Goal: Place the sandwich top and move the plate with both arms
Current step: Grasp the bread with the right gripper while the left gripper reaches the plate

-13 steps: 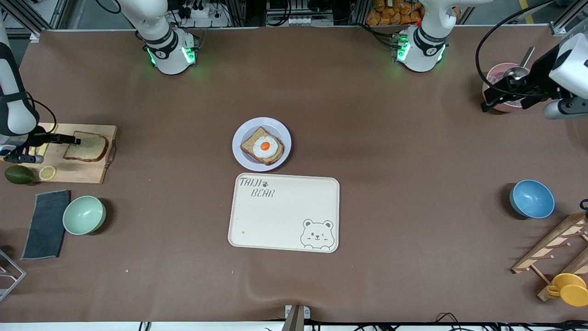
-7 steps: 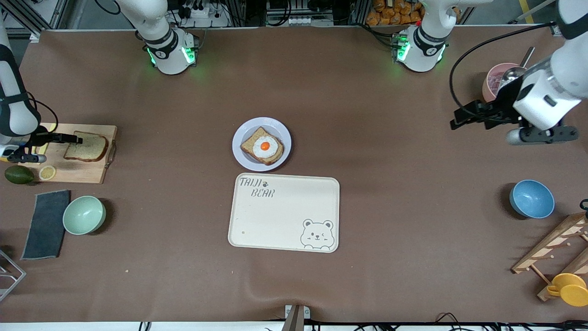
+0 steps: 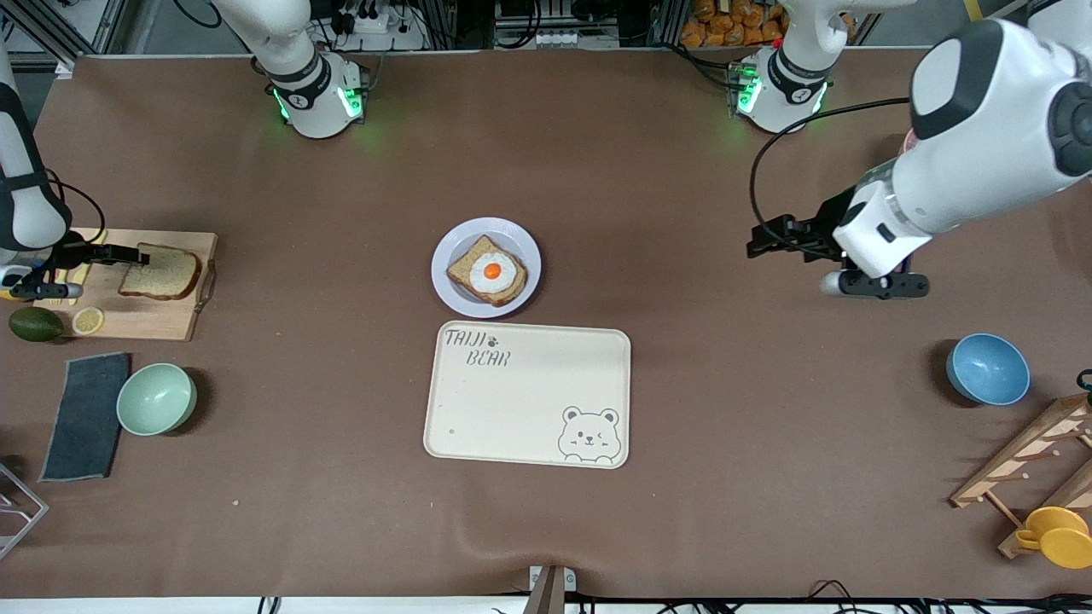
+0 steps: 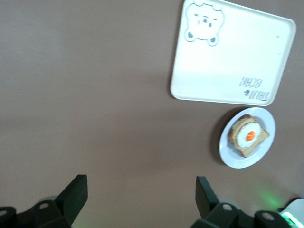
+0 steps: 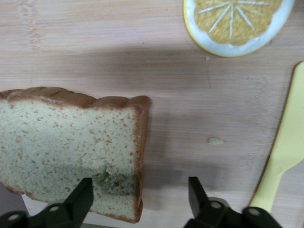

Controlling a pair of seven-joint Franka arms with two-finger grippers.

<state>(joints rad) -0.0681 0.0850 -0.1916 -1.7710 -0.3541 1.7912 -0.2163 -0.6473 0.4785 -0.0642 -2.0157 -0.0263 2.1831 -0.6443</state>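
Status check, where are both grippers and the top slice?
Right gripper open at sandwich top edge. Left gripper open over bare table. Plate path unobstructed.

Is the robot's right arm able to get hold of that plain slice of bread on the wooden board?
Probably yes. The right gripper sits low at the edge of the bread slice, fingers apart at the crust, and nothing on the board blocks it.

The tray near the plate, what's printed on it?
Cream tray with a grey bear face and "Taiji Bear" lettering, clearest in the front view.
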